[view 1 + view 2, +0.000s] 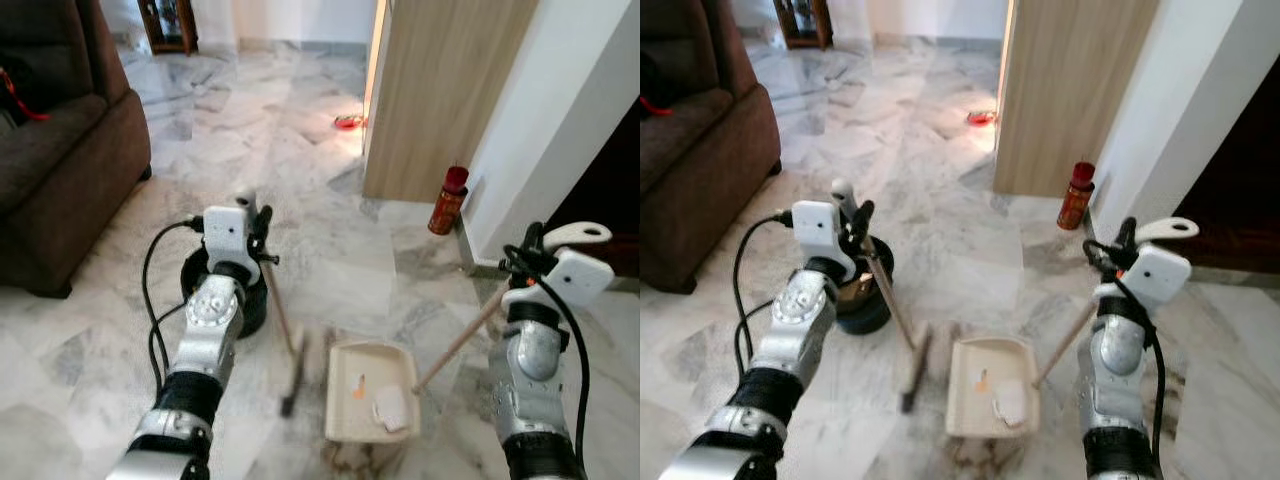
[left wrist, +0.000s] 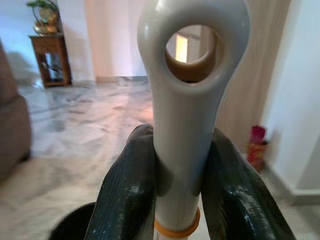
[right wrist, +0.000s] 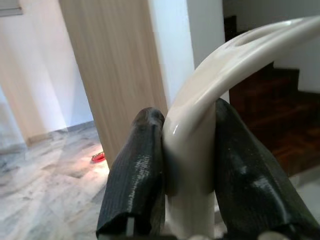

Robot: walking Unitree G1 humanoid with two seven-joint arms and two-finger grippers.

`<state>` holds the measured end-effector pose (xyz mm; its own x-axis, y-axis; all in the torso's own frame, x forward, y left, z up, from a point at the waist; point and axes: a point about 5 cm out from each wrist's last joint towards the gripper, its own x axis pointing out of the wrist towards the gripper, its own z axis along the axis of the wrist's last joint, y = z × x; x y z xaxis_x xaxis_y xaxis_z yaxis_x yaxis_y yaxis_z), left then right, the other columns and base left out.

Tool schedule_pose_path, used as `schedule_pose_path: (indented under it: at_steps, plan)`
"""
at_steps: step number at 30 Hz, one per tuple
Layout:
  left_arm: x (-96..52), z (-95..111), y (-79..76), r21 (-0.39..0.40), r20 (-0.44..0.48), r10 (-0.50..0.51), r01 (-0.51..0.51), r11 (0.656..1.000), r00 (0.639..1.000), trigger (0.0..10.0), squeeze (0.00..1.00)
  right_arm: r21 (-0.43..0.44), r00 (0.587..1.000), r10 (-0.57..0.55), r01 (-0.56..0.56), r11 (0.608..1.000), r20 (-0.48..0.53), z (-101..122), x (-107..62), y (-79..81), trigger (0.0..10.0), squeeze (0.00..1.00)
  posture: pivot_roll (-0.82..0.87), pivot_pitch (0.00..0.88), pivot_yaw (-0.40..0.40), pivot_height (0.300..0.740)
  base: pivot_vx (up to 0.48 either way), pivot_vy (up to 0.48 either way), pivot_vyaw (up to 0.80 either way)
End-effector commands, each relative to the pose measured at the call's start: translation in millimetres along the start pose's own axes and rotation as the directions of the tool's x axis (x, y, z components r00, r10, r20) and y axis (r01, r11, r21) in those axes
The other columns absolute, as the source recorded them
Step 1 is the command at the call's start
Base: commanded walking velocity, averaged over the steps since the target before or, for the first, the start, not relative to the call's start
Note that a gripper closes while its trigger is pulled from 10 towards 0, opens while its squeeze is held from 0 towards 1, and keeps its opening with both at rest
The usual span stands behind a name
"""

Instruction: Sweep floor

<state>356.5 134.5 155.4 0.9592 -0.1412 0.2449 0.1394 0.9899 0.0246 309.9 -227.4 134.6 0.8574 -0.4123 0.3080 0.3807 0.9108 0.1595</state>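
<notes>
Two tools clamped: left tool (image 2: 182, 200) on one broom (image 1: 290, 370), right tool (image 3: 187, 200) on one dustpan (image 1: 370, 405) holding two scraps.

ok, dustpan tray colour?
Cream dustpan, with bits of white and orange litter inside; clearest in the left eye view.

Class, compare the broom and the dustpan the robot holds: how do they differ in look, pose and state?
The broom ends in a dark, narrow head; the dustpan ends in a wide cream tray. The broom's head is blurred, while the dustpan lies flat and sharp on the floor. The dustpan holds white scraps; the broom carries nothing. Both have long handles, clamped by the left gripper and right gripper.
</notes>
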Motion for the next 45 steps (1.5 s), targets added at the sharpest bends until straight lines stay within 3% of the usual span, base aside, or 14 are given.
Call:
schedule_pose_path:
  at_steps: [1,45]
  plan:
    - [3.1,8.2,-7.5,-0.012,0.037,-0.019,0.019,1.0,0.999,10.0,0.0,0.026,0.999,-0.015,0.014,1.0,0.04,8.5,3.6,-1.7,10.0,0.0,0.08,0.056,0.002,0.74,0.0,0.315,0.0]
    - [2.6,10.7,-5.6,-0.008,0.035,-0.016,0.016,1.0,0.999,10.0,0.0,0.041,1.0,0.017,-0.017,0.999,0.019,6.0,3.8,5.0,10.0,0.0,0.1,0.059,0.0,0.74,0.0,0.312,-0.07]
